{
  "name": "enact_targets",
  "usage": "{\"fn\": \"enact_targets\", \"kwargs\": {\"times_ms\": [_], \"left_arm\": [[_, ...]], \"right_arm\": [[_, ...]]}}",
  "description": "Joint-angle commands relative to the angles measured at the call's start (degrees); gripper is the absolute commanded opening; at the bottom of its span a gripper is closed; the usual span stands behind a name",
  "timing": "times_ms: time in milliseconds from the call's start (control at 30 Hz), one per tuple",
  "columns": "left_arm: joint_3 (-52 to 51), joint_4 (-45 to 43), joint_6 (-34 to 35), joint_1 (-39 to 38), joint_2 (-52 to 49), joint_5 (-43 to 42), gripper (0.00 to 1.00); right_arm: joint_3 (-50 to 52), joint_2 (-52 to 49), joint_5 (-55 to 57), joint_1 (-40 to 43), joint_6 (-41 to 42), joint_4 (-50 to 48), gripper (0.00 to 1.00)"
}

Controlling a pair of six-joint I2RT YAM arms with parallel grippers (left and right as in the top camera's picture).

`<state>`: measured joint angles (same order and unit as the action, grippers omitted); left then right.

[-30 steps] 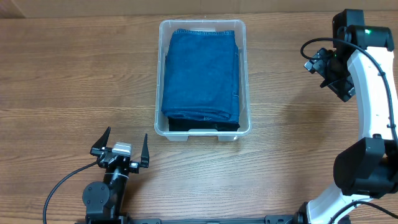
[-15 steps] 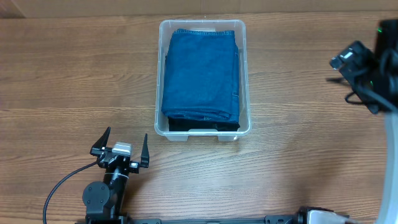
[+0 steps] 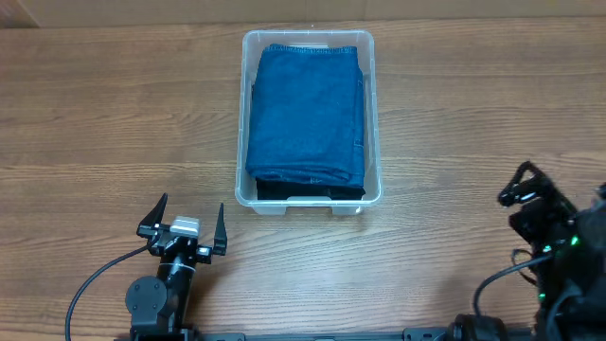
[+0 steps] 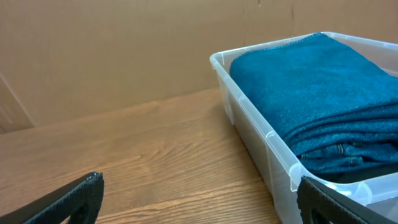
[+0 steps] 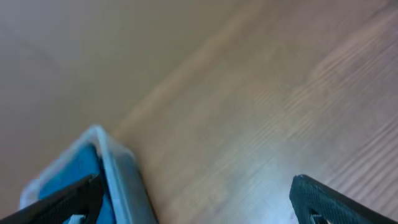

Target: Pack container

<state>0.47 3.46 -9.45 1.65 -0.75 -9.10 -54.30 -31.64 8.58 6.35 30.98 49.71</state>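
The clear plastic container (image 3: 377,114) stands in the middle of the table. A folded blue cloth (image 3: 308,109) fills it, over a dark item (image 3: 312,192) that shows at the near end. My left gripper (image 3: 189,214) rests open in front of the container's near left corner, with nothing between its fingers. In the left wrist view the container (image 4: 249,118) and blue cloth (image 4: 311,81) lie to the right of the gripper (image 4: 199,200). My right gripper (image 3: 516,185) is open at the front right, well apart from the container. Its view is blurred; the container (image 5: 121,171) sits at lower left of the gripper (image 5: 193,200).
Bare wooden tabletop (image 3: 114,114) stretches left and right of the container. The left arm's base and cable (image 3: 156,294) sit at the front edge. A plain brown wall (image 4: 124,50) rises behind the table.
The right arm has swung from the far right up and over to the front right of the table. The left arm, the container and its contents have not moved.
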Motion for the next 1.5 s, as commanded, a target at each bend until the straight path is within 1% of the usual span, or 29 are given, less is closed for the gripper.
{"fn": "enact_targets", "kwargs": {"times_ms": [0, 67, 133, 233, 300, 367, 467, 533, 633, 733, 867, 1033, 1467], "left_arm": [[-0.2, 0.13, -0.81, 0.31, 0.5, 0.57, 1.0], [-0.2, 0.13, -0.81, 0.31, 0.5, 0.57, 1.0], [-0.2, 0.13, -0.81, 0.31, 0.5, 0.57, 1.0], [-0.2, 0.13, -0.81, 0.31, 0.5, 0.57, 1.0], [-0.2, 0.13, -0.81, 0.31, 0.5, 0.57, 1.0], [-0.2, 0.13, -0.81, 0.31, 0.5, 0.57, 1.0], [-0.2, 0.15, -0.81, 0.31, 0.5, 0.59, 1.0], [-0.2, 0.13, -0.81, 0.31, 0.5, 0.57, 1.0], [-0.2, 0.13, -0.81, 0.31, 0.5, 0.57, 1.0], [-0.2, 0.13, -0.81, 0.31, 0.5, 0.57, 1.0], [-0.2, 0.13, -0.81, 0.31, 0.5, 0.57, 1.0], [-0.2, 0.13, -0.81, 0.31, 0.5, 0.57, 1.0], [-0.2, 0.13, -0.81, 0.31, 0.5, 0.57, 1.0]], "right_arm": [[13.25, 10.6, -10.16, -0.72, -10.51, -9.64, 1.0], [21.64, 17.42, -10.86, -2.97, -13.31, -17.03, 1.0], [28.57, 21.92, -11.08, -5.35, -13.46, -24.41, 1.0], [38.75, 25.64, -15.08, -6.71, -13.44, -37.83, 1.0], [42.8, 26.84, -16.22, -6.71, -13.42, -43.34, 1.0], [45.44, 28.85, -16.2, -6.71, -13.44, -46.56, 1.0], [47.52, 31.52, -16.2, -6.71, -13.44, -46.71, 1.0], [48.06, 31.5, -16.2, -6.73, -13.44, -47.28, 1.0], [51.43, 31.5, -16.87, -6.73, -13.42, -54.14, 1.0], [53.92, 31.5, -16.57, -6.71, -13.46, -58.31, 1.0], [53.86, 31.5, -15.43, -6.71, -13.49, -57.9, 1.0], [53.86, 31.5, -14.21, -6.71, -13.46, -45.31, 1.0], [53.86, 31.47, -14.21, -6.71, -13.44, -45.42, 1.0]]}}
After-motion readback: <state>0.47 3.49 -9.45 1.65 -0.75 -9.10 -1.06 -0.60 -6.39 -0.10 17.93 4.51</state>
